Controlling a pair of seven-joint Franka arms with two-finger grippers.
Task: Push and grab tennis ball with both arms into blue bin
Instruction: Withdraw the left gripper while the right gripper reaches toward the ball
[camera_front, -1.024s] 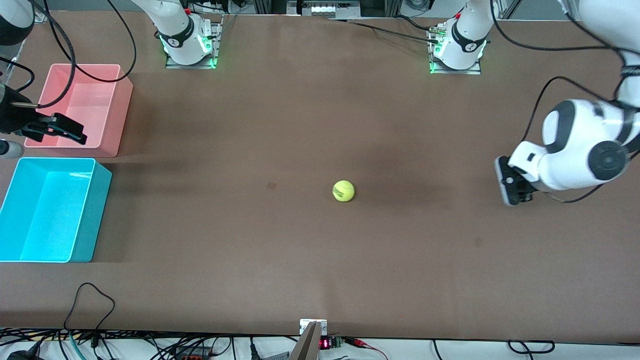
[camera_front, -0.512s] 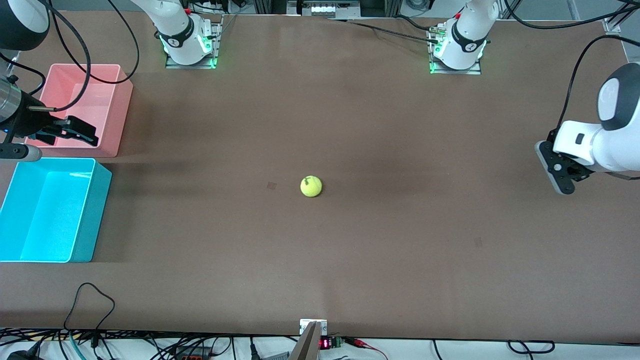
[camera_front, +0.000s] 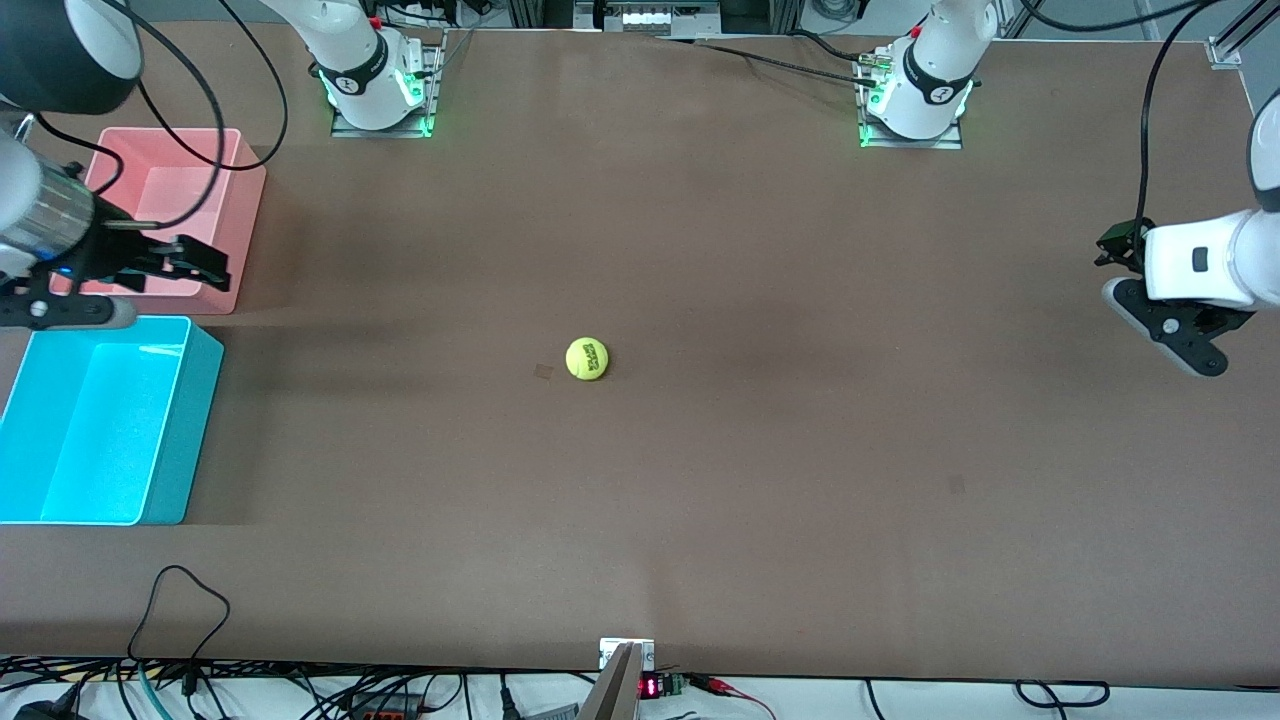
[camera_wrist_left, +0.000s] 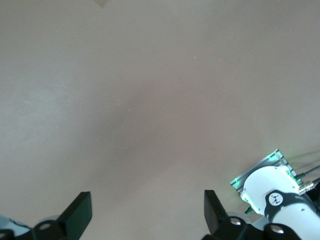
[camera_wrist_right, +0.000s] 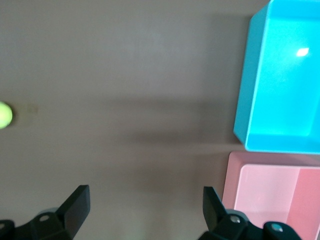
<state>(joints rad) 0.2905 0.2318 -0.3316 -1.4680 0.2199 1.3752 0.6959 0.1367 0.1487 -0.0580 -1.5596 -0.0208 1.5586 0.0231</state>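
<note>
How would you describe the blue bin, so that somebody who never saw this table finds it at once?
Look at the brown table, at the right arm's end, where two tubs sit side by side. The blue bin is the one nearer to the front camera. It is bright cyan, while its neighbour, the pink bin, is pale pink.

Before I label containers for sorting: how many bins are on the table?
2. The blue bin sits at the right arm's end, nearer the front camera; the pink bin is beside it, farther away. None appears hidden.
</note>
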